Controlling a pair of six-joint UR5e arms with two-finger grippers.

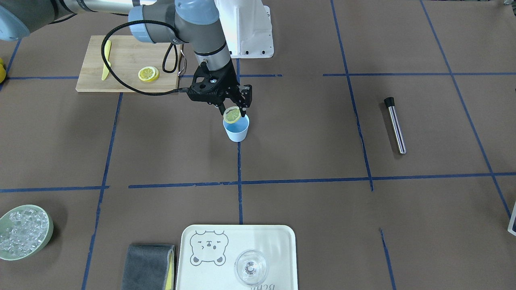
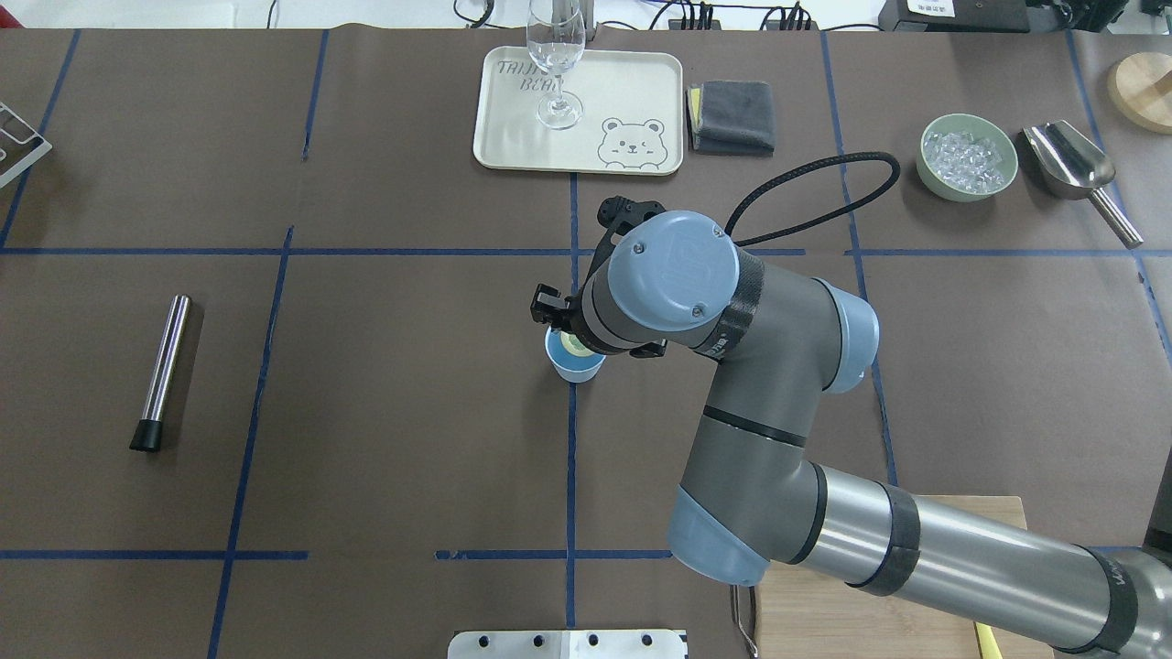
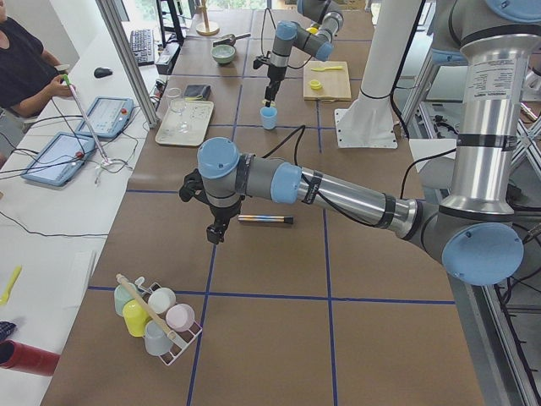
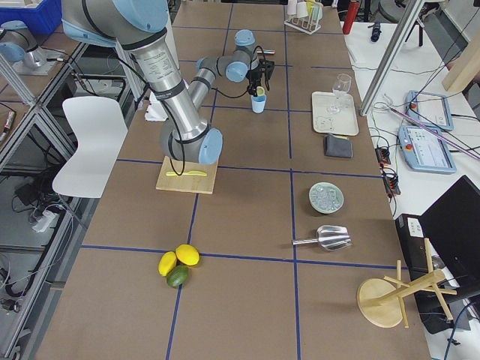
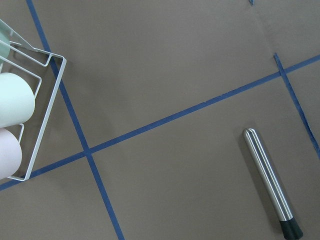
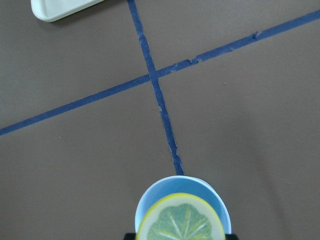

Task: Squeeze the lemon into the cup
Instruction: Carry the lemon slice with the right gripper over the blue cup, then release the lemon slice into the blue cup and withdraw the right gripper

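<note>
The lemon (image 1: 232,115) is a thin round slice held upright between the fingers of my right gripper (image 1: 232,112), which is shut on it. It hangs just over the mouth of the light-blue cup (image 1: 236,131), which stands upright at the table's centre line. The right wrist view looks down past the lemon (image 6: 181,222) into the cup (image 6: 150,205). From overhead the wrist covers most of the gripper, and only part of the cup (image 2: 572,366) shows. My left gripper (image 3: 217,234) appears only in the left side view, hanging over bare table; it is open.
A wooden board (image 1: 125,82) behind the cup carries more lemon slices (image 1: 148,74) and a yellow knife (image 1: 106,59). A steel rod (image 1: 395,125) lies off to one side. A tray (image 1: 193,262) with a clear glass (image 1: 250,267), a grey cloth (image 1: 149,267) and a bowl of ice (image 1: 24,232) line the far edge.
</note>
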